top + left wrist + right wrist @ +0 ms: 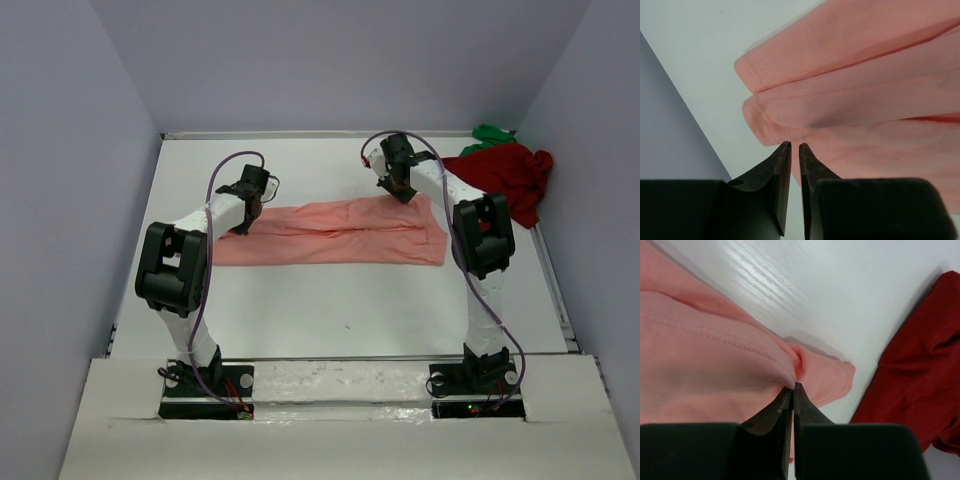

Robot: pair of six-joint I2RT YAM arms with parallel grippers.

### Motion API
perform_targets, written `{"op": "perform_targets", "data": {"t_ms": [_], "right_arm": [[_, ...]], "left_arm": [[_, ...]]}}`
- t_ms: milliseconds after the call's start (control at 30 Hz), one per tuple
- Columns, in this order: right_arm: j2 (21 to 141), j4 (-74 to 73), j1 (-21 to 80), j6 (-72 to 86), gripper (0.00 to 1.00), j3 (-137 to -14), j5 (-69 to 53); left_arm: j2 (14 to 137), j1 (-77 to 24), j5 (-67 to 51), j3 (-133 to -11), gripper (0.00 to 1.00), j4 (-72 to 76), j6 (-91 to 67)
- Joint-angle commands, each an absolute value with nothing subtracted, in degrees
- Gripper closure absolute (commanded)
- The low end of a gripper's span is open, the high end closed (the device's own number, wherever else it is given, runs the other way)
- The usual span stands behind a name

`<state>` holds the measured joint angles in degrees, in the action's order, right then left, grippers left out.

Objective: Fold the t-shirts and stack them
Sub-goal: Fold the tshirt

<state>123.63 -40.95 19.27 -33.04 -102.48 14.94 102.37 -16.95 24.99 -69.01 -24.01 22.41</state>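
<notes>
Bare table (350, 310) runs wide between the salmon-pink t-shirt (330, 235) and the near edge, narrower strip behind it; dark red t-shirt (505, 175) and green t-shirt (492, 133) heaped in far right corner, walls (70, 200) close both sides

Bright even light; soft shadows; glare streaks on table (752, 270); wrist views' near foreground blurred.

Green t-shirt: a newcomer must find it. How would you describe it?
Look at the table's far right corner. A dark red t-shirt lies heaped there. Just behind it peeks the green t-shirt, a small crumple and the only green cloth.
</notes>
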Motion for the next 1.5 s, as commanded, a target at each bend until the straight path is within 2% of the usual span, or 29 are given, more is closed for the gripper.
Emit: {"op": "perform_targets", "data": {"t_ms": [0,33,67,133,200,233,433,633,833,967,1133,1467], "right_arm": [[125.7,-37.6,19.9,-33.4,0.78,-103.8,18.1],[126.0,-37.6,19.9,-33.5,0.65,-104.0,18.3],[126.3,-37.6,19.9,-33.6,0.45,-104.1,18.7],[125.9,-37.6,19.9,-33.8,0.32,-104.2,18.9],[124.7,-37.5,19.9,-34.1,0.29,-104.2,19.0],[124.3,-37.5,19.9,-34.2,0.22,-104.4,19.3],[120.4,-37.5,19.9,-35.0,0.12,-105.1,20.4],[114.9,-37.5,19.9,-32.0,0.07,-108.1,17.5],[108.6,-39.0,19.9,-30.3,0.06,-107.8,16.4],[103.8,-41.1,19.9,-28.7,0.05,-100.8,15.6],[97.1,-41.3,19.9,-26.9,0.04,-88.9,15.4],[94.2,-42.5,19.9,-24.8,0.04,-80.9,16.3]], "left_arm": [[101.8,-17.4,26.1,-69.1,0.75,-24.6,23.1],[101.7,-17.4,26.2,-69.0,0.75,-24.6,23.2],[101.6,-17.3,26.3,-68.8,0.75,-24.4,23.3],[101.5,-17.4,26.6,-68.6,0.75,-24.3,23.4],[101.4,-17.4,26.7,-68.6,0.75,-24.3,23.4],[101.4,-17.3,26.8,-68.7,0.75,-24.3,23.3],[100.3,-17.4,26.9,-68.9,0.75,-24.3,23.3],[97.6,-17.3,25.8,-70.1,0.75,-24.3,23.3],[97.6,-17.4,16.2,-70.9,0.75,-26.4,24.1],[98.7,-17.4,8.9,-68.9,0.75,-26.9,26.1],[101.6,-17.1,11.6,-66.3,0.75,-22.1,29.6],[106.0,-13.2,13.2,-67.9,0.76,-18.5,31.6]]}}
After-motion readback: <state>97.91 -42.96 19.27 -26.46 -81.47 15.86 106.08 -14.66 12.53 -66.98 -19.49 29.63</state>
